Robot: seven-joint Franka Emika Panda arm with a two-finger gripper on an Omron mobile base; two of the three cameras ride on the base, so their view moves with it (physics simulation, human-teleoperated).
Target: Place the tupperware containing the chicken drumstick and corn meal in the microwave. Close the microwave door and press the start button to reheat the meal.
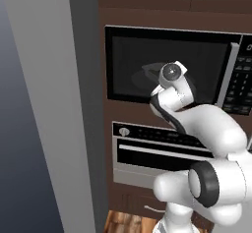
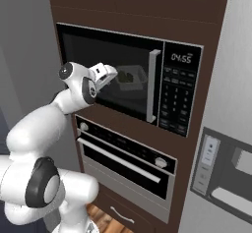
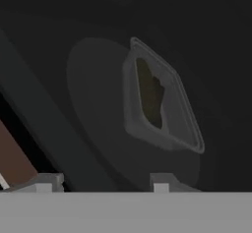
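Inside microwave [image 2: 133, 87]: tupperware [image 3: 160, 101] on round plate [image 3: 93, 109], dark-yellowish food inside; claw [image 3: 106, 182] empty, parted.

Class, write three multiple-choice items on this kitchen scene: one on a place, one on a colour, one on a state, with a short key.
1. Where is the tupperware?
A. On the round plate inside the microwave
B. On the floor
C. In the gripper

2. What colour is the cabinet front around the microwave?
A. White
B. Dark brown
C. Green

3. How is the gripper?
A. Shut on the tupperware
B. Shut on the door handle
C. Open, holding nothing

Key: 1 A, the hand view shows the container resting on the plate in the dark cavity. 2 B, the right base view shows brown panels above and beside the microwave. 3 C, the fingertips stand well apart in the hand view with nothing between them.
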